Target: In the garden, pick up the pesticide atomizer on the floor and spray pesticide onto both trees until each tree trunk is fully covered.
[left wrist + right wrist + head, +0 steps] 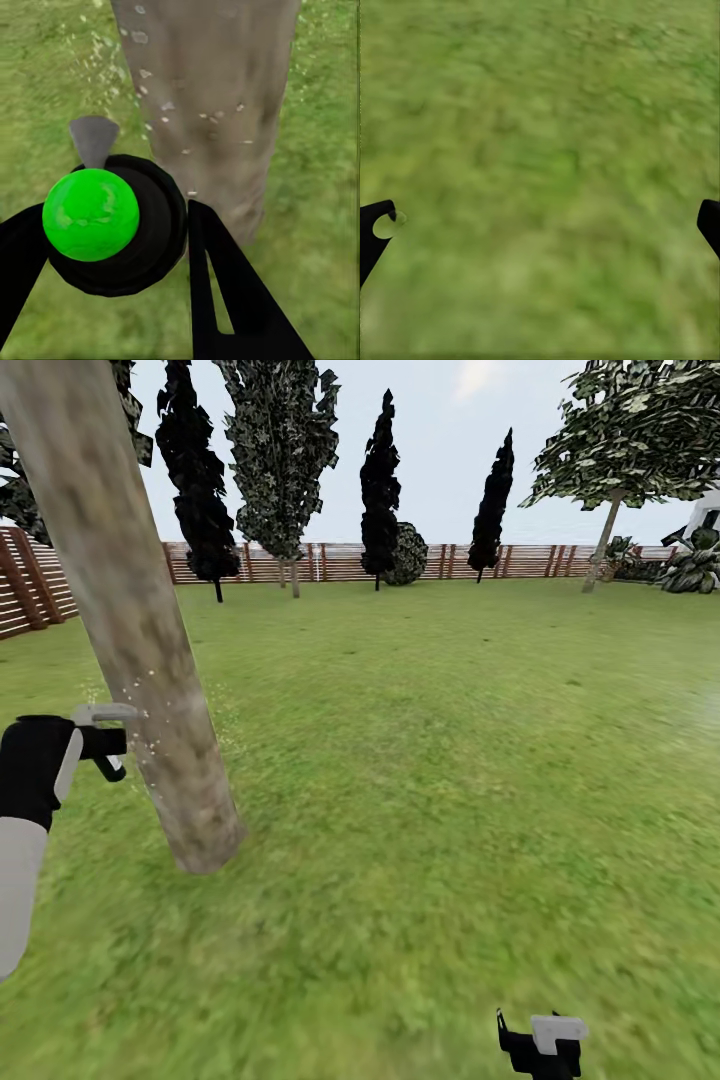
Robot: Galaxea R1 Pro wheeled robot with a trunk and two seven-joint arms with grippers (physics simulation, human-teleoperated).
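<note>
Pointing at the tree trunk, atomizer in left pincer.

The left arm shows a pale grey forearm, black wrist casing and grey plate on top. Both grippers carry flat black fingers, the right gripper grey-capped too.

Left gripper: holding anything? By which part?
Left gripper holds the pesticide atomizer, fingers either side of its round black body, nozzle toward the tree trunk. Right gripper is open, empty.
</note>
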